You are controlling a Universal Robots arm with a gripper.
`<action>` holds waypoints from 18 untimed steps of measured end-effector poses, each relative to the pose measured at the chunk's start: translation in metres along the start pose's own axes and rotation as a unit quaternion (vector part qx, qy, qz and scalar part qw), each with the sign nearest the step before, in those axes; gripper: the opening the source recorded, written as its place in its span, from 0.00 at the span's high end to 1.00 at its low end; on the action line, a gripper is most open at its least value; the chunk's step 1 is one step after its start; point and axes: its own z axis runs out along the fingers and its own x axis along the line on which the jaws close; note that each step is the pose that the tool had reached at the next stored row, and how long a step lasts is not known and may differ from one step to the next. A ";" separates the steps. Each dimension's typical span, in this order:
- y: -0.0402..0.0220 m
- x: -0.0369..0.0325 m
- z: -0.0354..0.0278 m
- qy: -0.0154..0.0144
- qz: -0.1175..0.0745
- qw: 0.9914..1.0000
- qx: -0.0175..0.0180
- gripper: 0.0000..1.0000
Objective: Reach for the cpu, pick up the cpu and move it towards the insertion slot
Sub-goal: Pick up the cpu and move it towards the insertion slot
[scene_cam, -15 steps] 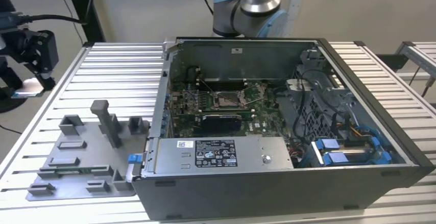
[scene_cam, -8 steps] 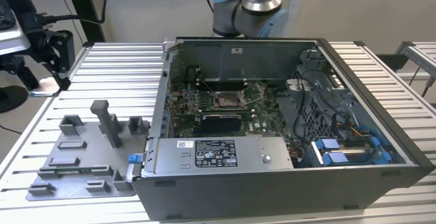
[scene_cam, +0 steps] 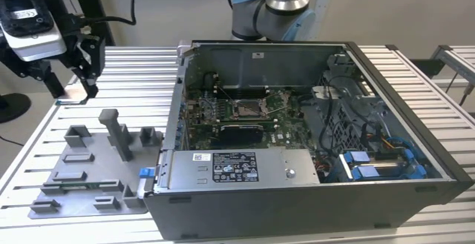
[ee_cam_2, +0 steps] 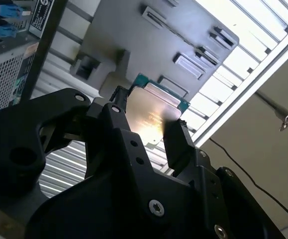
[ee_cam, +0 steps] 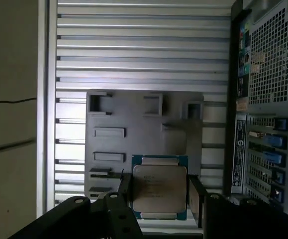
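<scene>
My gripper [scene_cam: 71,90] hangs above the slatted table at the exterior view's left, shut on the cpu [scene_cam: 73,93], which shows as a small tan square between the black fingers. In both wrist views the cpu [ee_cam: 159,191] [ee_cam_2: 152,110] shows a silvery top face with a green rim, clamped on two opposite sides by the fingers [ee_cam: 195,196] [ee_cam_2: 176,139]. It is lifted clear of the grey fixture plate [ee_cam: 144,112]. The insertion slot [scene_cam: 247,109], a silver-framed socket on the green board, lies inside the open computer case, well off to the exterior view's right of the gripper.
The open computer case [scene_cam: 312,199] has tall walls around the board, with cables and blue connectors [scene_cam: 371,163] at its right. The grey fixture plate [scene_cam: 89,191] with upright blocks lies beside the case. The arm's base [scene_cam: 271,5] stands behind the case.
</scene>
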 end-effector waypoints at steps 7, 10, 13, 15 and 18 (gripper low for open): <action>-0.0002 -0.0305 -0.0004 0.001 0.000 1.000 0.000 1.00; -0.0005 -0.0403 -0.0005 0.002 0.000 1.000 0.000 1.00; -0.0006 -0.0485 -0.0007 0.002 0.000 1.000 0.000 1.00; -0.0006 -0.0543 -0.0008 0.002 0.000 1.000 0.000 1.00; -0.0007 -0.0652 -0.0009 0.002 0.000 1.000 0.000 1.00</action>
